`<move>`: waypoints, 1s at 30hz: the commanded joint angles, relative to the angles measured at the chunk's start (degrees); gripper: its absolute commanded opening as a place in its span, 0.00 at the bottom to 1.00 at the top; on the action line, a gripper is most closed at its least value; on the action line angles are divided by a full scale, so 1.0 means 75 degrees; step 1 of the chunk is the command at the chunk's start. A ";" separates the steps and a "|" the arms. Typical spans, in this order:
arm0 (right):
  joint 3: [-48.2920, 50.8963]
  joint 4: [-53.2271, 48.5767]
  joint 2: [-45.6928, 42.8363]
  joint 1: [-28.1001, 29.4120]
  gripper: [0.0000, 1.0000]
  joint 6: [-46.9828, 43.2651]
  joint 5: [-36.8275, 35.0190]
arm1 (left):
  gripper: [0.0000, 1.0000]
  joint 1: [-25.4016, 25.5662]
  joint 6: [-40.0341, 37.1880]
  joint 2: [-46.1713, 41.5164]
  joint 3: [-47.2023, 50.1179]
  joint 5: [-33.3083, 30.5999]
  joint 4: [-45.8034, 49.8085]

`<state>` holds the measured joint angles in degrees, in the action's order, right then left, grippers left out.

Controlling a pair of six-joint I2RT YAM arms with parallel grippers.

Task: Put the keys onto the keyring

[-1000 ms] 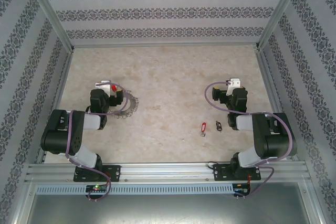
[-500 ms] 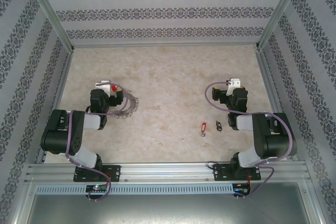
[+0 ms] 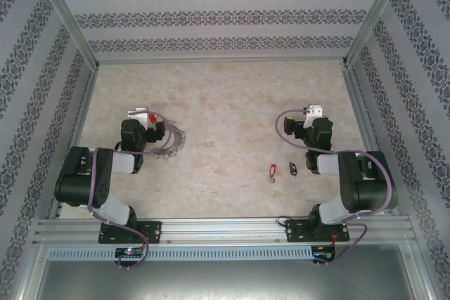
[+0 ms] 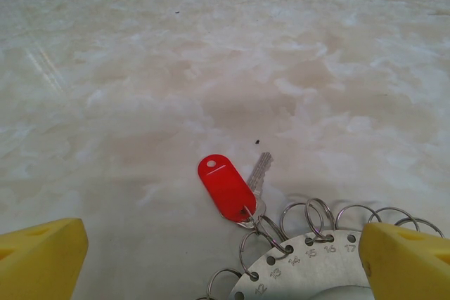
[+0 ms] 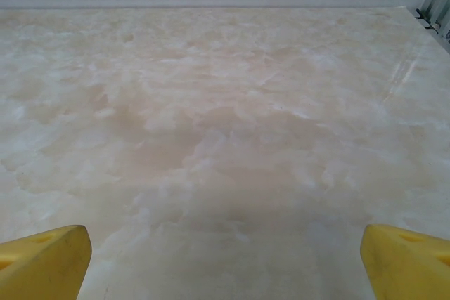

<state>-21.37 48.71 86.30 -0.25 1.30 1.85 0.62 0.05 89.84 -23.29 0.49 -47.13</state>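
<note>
The keyring (image 4: pixel 309 266) is a flat silvery plate with numbered holes and wire loops, lying between my left gripper's (image 4: pixel 221 245) open yellow fingers (image 4: pixel 43 256). A red-tagged key (image 4: pixel 226 186) lies at its edge, its small ring linked into one of the loops. From above, the keyring (image 3: pixel 173 142) pokes out to the right of the left gripper (image 3: pixel 144 119). Another red key (image 3: pixel 271 172) and a black key (image 3: pixel 293 168) lie loose on the table, near the right arm. My right gripper (image 3: pixel 310 113) is open over bare table, with its yellow fingers (image 5: pixel 42 261) wide apart.
The marble-patterned tabletop (image 3: pixel 225 96) is walled in by patterned panels and metal posts. An aluminium rail (image 3: pixel 225 230) runs along the near edge, where both arm bases are bolted.
</note>
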 commanded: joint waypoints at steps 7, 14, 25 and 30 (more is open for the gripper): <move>-0.0145 0.0204 0.0003 -0.0043 0.98 0.0033 0.0214 | 1.00 -0.0111 -0.0054 -0.0096 -0.0105 0.0349 0.0074; -0.0134 0.0162 -0.0067 0.0081 0.98 -0.0190 0.0323 | 0.99 -0.0115 -0.0112 -0.0179 -0.0033 0.0497 0.0004; -0.2163 -0.5319 -0.2036 0.0131 0.98 0.1667 -0.0621 | 0.99 -0.0215 0.2660 -0.2475 -0.1296 -0.2524 0.4618; -0.2482 -0.6296 -0.2620 -0.0191 0.98 0.3265 0.1448 | 0.99 -0.0387 0.3030 -0.2626 -0.2388 -0.0036 0.6119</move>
<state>-40.71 11.55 67.85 -0.47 16.23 3.33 -1.83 15.40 70.39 -37.45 -6.33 -15.05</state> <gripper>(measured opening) 0.982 0.993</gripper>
